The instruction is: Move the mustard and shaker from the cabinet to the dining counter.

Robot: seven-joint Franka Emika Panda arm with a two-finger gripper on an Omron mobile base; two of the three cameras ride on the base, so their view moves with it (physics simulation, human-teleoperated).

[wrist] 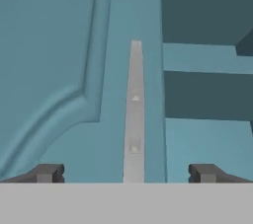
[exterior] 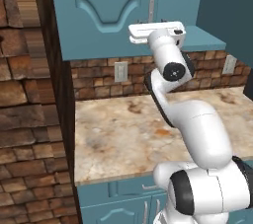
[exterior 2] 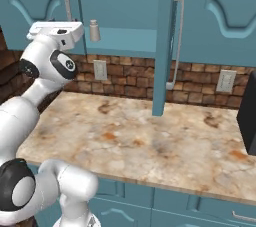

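White arm (exterior: 192,134) raised before teal cabinet (exterior: 104,11), silver door handle (exterior: 151,0), marbled counter (exterior: 113,134), brick wall (exterior: 29,119)

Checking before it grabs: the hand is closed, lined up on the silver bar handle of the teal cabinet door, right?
Not quite: the hand is open, its fingertips spread either side of the silver bar handle of the teal cabinet door. The hand view shows it.

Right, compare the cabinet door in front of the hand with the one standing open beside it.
The left door is shut flush; the open door stands out over the counter, seen edge-on in the right base view. The left door's handle sits between the open jaws; the open door's handle hangs free, away from the hand. The left door hides its shelf; the open door uncovers the shaker. Both are teal with long silver bar handles.
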